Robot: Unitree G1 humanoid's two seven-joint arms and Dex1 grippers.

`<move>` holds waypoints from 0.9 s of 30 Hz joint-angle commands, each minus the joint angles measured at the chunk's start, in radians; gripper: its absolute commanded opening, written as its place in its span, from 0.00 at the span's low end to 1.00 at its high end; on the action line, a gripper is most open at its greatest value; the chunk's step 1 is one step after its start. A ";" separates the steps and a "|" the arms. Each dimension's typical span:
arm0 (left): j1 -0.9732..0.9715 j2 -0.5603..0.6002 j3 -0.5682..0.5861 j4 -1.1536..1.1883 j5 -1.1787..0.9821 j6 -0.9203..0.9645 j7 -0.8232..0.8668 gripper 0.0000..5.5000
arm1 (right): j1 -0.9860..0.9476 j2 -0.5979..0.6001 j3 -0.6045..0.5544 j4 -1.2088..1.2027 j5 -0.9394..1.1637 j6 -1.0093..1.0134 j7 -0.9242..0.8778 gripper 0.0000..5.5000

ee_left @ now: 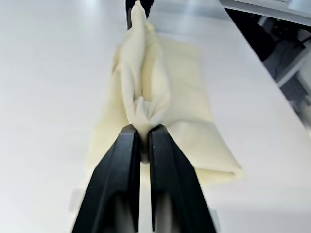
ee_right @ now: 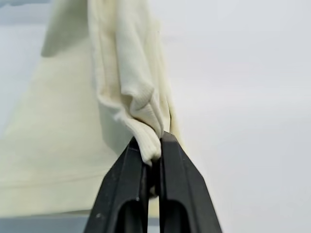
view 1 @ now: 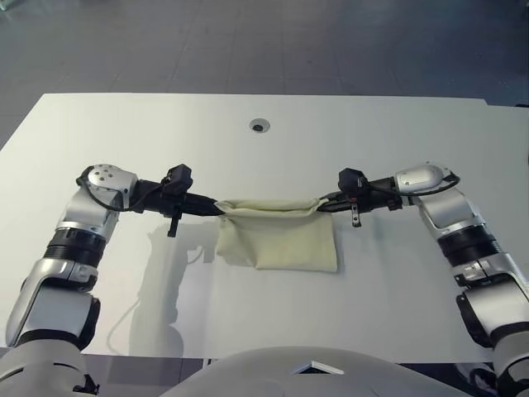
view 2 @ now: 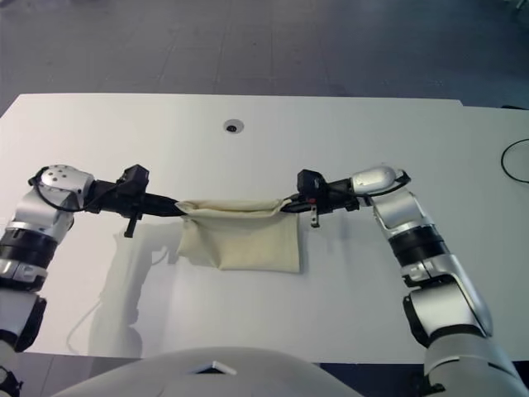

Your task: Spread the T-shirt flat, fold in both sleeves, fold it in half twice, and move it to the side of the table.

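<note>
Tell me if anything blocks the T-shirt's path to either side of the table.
Nothing visible does. The left end effector and right end effector are shut on the T-shirt; a small hole in the table lies beyond it, off either path.

silver arms [view 1: 91,211] with black bands; slim black fingers [ee_left: 116,184].

T-shirt [view 1: 278,240] on table [view 1: 264,157], between hands

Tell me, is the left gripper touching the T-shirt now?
Touching. The left wrist view shows it plainly: the left gripper is shut on a bunched corner of the T-shirt, with no gap.
</note>
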 commanded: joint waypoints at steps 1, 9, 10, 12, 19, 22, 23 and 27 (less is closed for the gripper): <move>-0.062 -0.046 0.023 0.132 0.077 -0.049 0.021 0.18 | -0.055 0.047 -0.018 0.129 -0.035 -0.035 0.002 0.01; -0.122 -0.076 0.095 0.229 0.122 -0.054 0.033 0.45 | -0.104 0.117 -0.128 0.250 0.007 0.131 -0.040 0.26; -0.127 -0.081 0.116 0.229 0.116 -0.042 0.054 0.47 | -0.106 0.123 -0.145 0.257 0.015 0.174 -0.058 0.28; -0.127 -0.088 0.156 0.214 0.100 -0.027 0.091 0.53 | -0.097 0.124 -0.170 0.243 0.029 0.232 -0.075 0.33; 0.090 -0.119 0.265 -0.336 -0.096 0.268 0.253 0.75 | 0.048 0.110 -0.256 -0.109 0.126 0.394 -0.134 0.56; 0.189 -0.140 0.245 -0.506 -0.117 0.347 0.338 0.66 | 0.127 0.113 -0.248 -0.284 0.170 0.479 -0.149 0.46; 0.214 -0.149 0.241 -0.544 -0.126 0.365 0.353 0.63 | 0.149 0.111 -0.245 -0.327 0.183 0.503 -0.152 0.44; 0.284 -0.152 0.204 -0.624 -0.131 0.414 0.361 0.53 | 0.194 0.110 -0.245 -0.416 0.221 0.573 -0.177 0.33</move>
